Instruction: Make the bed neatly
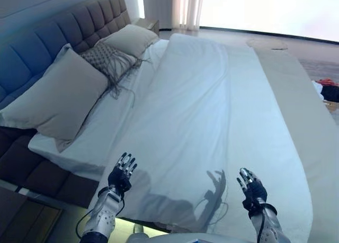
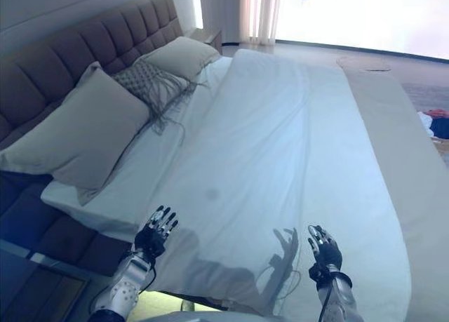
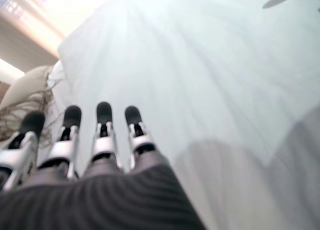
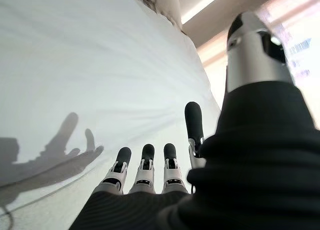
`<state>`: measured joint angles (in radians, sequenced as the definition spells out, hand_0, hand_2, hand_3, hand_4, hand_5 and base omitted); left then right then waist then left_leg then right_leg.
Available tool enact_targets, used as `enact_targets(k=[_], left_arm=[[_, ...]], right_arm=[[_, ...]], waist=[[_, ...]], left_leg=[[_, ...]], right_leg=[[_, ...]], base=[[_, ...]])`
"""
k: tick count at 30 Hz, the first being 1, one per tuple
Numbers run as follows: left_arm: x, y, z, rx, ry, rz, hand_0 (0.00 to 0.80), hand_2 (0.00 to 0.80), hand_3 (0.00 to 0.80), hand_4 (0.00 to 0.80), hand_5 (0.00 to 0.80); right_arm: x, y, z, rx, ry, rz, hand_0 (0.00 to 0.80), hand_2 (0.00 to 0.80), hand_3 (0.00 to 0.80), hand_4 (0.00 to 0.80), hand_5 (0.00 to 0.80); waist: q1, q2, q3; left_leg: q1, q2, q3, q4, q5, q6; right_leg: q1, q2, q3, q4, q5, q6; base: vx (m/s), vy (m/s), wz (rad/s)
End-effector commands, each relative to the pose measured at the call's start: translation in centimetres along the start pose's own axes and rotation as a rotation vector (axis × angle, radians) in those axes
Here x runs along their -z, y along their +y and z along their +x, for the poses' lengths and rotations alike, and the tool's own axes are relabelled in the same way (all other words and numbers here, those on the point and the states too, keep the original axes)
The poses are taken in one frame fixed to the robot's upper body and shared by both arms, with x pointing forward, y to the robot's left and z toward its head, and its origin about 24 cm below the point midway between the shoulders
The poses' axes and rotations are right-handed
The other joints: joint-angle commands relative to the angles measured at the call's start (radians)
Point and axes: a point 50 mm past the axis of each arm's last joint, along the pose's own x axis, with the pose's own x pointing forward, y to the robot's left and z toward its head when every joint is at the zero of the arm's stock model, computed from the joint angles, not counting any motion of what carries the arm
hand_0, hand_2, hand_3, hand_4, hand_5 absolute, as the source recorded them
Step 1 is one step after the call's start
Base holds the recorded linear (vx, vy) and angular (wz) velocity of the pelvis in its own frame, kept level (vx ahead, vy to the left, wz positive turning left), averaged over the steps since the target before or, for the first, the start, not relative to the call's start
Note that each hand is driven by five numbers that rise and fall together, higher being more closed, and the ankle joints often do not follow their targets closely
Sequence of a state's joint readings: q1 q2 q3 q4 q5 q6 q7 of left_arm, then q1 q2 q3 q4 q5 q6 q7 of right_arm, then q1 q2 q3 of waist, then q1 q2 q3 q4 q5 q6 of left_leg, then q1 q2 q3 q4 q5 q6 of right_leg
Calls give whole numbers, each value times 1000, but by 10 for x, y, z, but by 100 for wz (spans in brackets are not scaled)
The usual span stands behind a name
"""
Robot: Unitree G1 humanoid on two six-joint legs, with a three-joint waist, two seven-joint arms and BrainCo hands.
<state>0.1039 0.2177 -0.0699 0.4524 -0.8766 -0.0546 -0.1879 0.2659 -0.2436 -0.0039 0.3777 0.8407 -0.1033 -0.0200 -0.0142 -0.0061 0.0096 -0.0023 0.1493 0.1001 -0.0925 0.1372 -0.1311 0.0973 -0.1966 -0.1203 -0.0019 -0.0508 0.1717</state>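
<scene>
The white duvet (image 1: 212,121) is spread out ahead of both hands, running from the near edge just under the fingertips all the way up the bed toward the far end — most of the job looks done here. A long soft ridge is seen running lengthwise, beyond the left hand (image 1: 121,177), and the cover's top edge is folded back well short of the pillows, so a strip of white sheet (image 1: 132,95) is left bare ahead and off to the left of that hand. Some smoothing and a pull-up toward the headboard (image 1: 63,28) would seem to be what remains.

Nothing is held. The left hand is raised over the duvet's near corner, fingers straight and spread; the right hand (image 1: 251,187) is lifted over the near edge further along, fingers likewise straight and fanned — contact with the cloth is not seen from either.

Far beyond the left hand, a large pillow (image 1: 58,95) is propped against the headboard, then a fringed cushion (image 1: 108,57), then a second pillow (image 1: 130,39) — set in a row, slightly askew.
</scene>
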Motion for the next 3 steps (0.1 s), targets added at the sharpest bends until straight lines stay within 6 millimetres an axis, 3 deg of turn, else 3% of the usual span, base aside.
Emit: enact_targets(k=[1, 3], left_arm=[[-29, -13, 12, 92, -75, 90, 0, 0, 0, 0, 0], [-27, -9, 11, 70, -58, 95, 0, 0, 0, 0, 0]], right_arm=[[-20, 23, 7, -104, -126, -16, 0, 0, 0, 0, 0], [-20, 23, 6, -116, -117, -11, 0, 0, 0, 0, 0]], waist=[[-5, -38, 28], [-5, -37, 28]], left_leg=[[80, 20, 19, 45, -78, 38], [81, 20, 18, 48, -80, 38]], right_leg=[[-77, -53, 5, -35, 199, -3], [-75, -53, 6, -33, 196, -3]], base=[[7, -6, -14], [5, -1, -5]])
